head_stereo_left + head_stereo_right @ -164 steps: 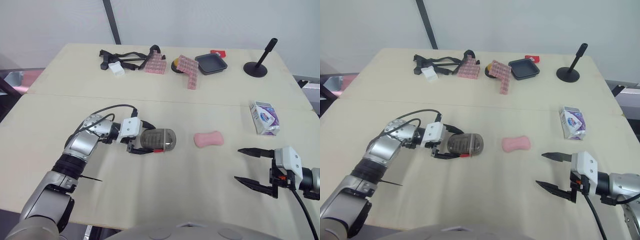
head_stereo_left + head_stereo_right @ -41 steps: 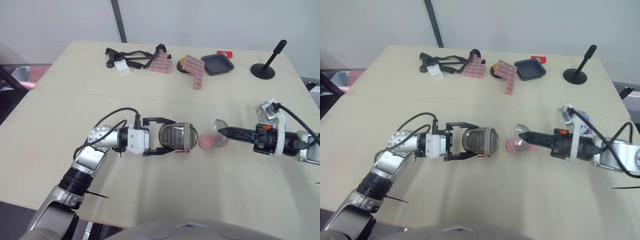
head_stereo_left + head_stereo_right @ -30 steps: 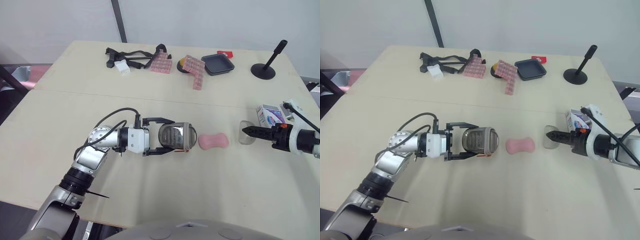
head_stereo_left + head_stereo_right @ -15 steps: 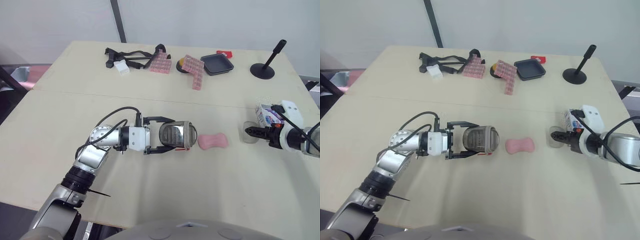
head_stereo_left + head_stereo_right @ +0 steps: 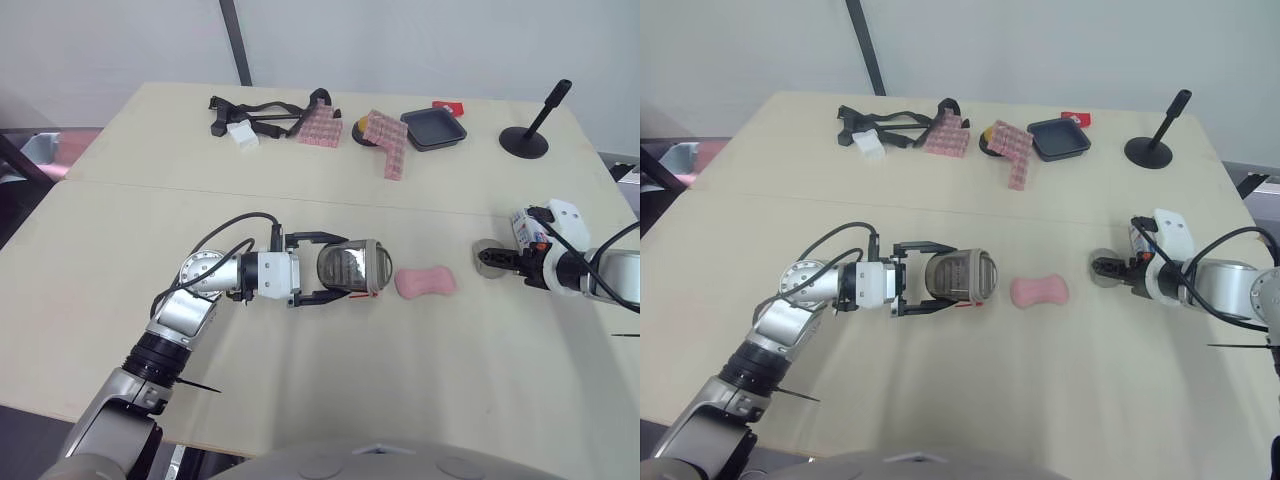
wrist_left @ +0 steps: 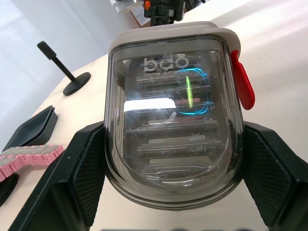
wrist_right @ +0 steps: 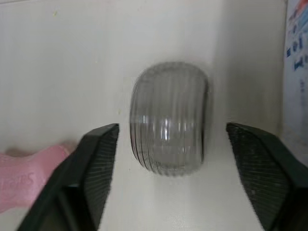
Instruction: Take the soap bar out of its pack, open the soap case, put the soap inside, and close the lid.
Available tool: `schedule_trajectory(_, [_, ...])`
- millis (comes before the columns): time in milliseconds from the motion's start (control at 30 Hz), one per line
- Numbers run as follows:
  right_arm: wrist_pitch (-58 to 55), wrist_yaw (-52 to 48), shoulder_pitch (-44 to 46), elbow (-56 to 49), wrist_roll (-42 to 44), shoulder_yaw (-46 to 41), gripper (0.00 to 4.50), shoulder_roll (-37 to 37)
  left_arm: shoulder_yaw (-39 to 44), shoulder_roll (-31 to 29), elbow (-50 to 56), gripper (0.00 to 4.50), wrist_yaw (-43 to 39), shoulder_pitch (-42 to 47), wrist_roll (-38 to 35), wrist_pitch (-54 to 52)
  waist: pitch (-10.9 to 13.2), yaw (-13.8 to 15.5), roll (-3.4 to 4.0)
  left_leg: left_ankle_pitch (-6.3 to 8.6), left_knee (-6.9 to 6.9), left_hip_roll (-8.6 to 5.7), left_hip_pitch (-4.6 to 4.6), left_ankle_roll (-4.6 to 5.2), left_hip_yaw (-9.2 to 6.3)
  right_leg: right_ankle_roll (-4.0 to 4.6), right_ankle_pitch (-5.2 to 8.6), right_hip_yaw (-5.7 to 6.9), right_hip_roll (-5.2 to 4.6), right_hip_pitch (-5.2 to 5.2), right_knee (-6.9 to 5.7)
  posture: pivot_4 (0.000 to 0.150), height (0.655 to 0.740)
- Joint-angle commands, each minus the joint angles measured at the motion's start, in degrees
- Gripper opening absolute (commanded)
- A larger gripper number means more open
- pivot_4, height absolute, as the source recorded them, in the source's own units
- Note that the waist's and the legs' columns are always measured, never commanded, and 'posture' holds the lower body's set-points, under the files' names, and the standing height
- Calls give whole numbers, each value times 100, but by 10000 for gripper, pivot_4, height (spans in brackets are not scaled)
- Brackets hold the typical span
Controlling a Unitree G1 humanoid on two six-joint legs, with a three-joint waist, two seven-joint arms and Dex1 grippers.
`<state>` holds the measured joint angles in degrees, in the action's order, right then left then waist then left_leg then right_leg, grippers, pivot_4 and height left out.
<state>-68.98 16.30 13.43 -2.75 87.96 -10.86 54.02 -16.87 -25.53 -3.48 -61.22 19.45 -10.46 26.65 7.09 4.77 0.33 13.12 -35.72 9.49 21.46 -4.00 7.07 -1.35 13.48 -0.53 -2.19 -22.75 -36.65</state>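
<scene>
The soap bar [image 5: 425, 282] lies bare on the bench [image 5: 330, 390], out of its pack [image 5: 527, 228]. The soap case [image 5: 352, 270] is open, with its lid [image 7: 168, 118] off. By my reading, what is left is to put the soap inside and close the lid. The left hand [image 5: 335, 270] pinches the case by its sides, just left of the soap bar. The lid rests on the bench right of the soap bar, between the spread fingers of the right hand [image 5: 490, 260], which do not touch it. The pack lies farther right.
</scene>
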Motion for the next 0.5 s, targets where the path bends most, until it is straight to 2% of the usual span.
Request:
schedule_trajectory(33, [-65,-35,119,-24,-65,-267,44859,-59,92,-21,145,34576,74,13,-17,23,0,4,0,0,0,0,0,0,0,0,0,0,0,0,0,1500,7398])
schedule_trajectory(167, [-4,-73,199,-54,-96,-436,44859,-241,90,-18,121,34576,71,28,-31,25,0,4,0,1,0,0,0,-1,0,0,0,0,0,0,0,1500,7398])
schedule_trajectory(267, [185,-503,306,-343,55,-655,44859,-437,82,-19,106,34576,50,40,-45,28,0,-12,1,0,0,1,-1,-1,0,0,0,-1,1,0,-1,1500,7398])
schedule_trajectory(500, [1198,-3067,-274,-1572,-1469,-645,44859,-269,71,-30,61,34576,5,98,-23,70,0,46,-1,1,0,6,1,-1,0,0,0,2,2,1,1,1500,7398])
